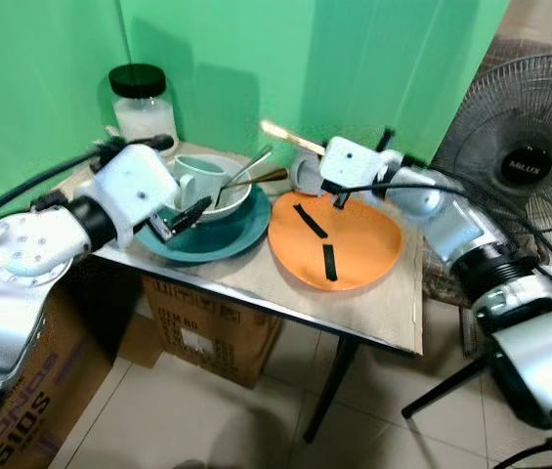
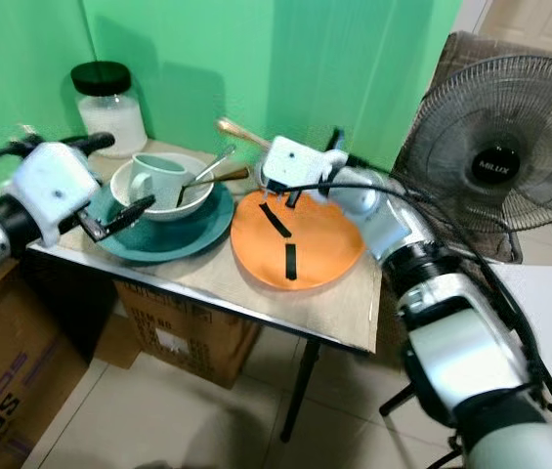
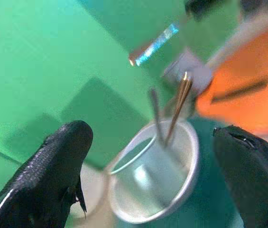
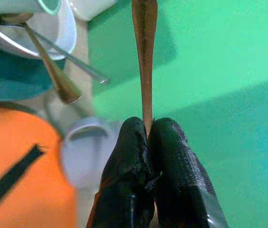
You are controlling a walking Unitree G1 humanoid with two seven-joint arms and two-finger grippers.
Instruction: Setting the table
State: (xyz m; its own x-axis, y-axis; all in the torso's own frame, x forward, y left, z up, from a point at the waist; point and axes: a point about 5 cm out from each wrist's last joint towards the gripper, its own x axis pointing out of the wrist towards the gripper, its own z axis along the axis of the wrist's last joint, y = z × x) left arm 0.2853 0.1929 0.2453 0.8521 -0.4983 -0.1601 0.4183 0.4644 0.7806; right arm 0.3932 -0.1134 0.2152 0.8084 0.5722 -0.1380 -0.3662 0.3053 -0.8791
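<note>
A teal plate [image 1: 219, 240] carries a white bowl [image 1: 239, 201] with a pale green mug [image 1: 197, 182] in it. A silver utensil [image 1: 252, 164] and a bronze one [image 1: 262, 178] lean in the bowl. My left gripper [image 1: 183, 217] is open in the air, well higher than the plate and bowl. To the right lies an orange plate [image 1: 354, 244] with black stripes. Behind it, my right gripper [image 2: 268, 149] is shut on a bronze utensil [image 4: 144, 52], held in the air above a small grey cup [image 1: 306, 177]. The held end is hidden.
A glass jar [image 1: 141, 103] with a black lid stands at the table's back left corner by the green wall. A floor fan [image 1: 525, 151] is close on the right. Cardboard boxes [image 1: 207, 332] sit under the small table [image 1: 373, 318].
</note>
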